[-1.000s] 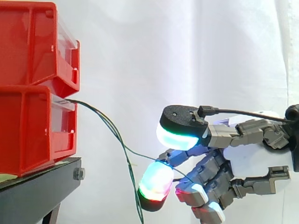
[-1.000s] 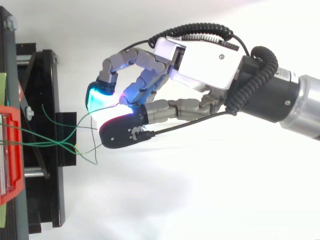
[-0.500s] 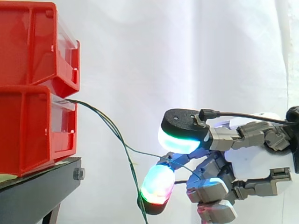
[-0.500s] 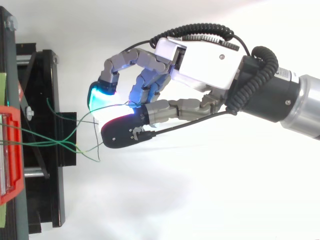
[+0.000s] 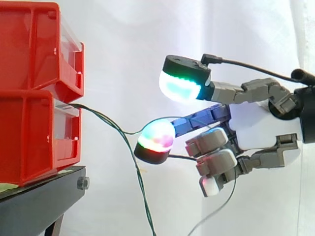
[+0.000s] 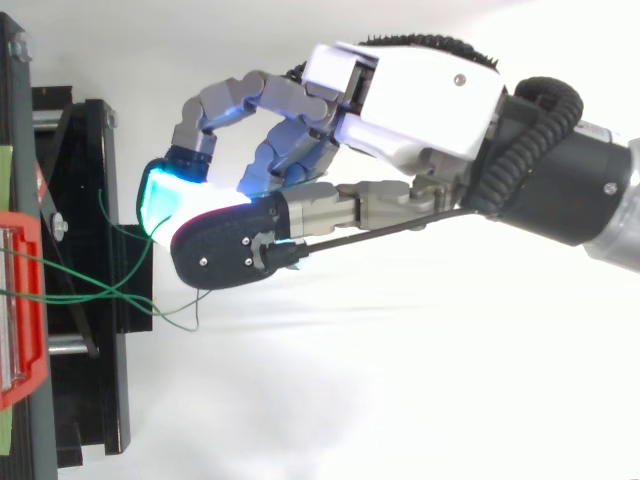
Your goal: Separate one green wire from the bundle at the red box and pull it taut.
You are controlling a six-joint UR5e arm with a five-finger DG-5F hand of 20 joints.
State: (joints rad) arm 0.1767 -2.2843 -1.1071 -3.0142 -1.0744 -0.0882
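Red bins (image 5: 29, 98), black stand (image 5: 39, 201), white curtain (image 5: 123, 49). Wires (image 5: 118, 130) thin, dark green. Hand (image 5: 256, 130) white and grey; pads (image 5: 179, 87) glow cyan-green, one mottled red, green, magenta.

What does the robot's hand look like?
The hand has a smooth white shell and blocky grey and bluish fingers. Its fingertips are fat, rounded pads with black backs. One glows green and white, another pink, green and red. Behind the hand comes a thick black and silver arm.

Bins (image 5: 34, 93) stacked on stand (image 5: 44, 196) left, wires (image 5: 106, 120) trailing right to hand (image 5: 256, 128)
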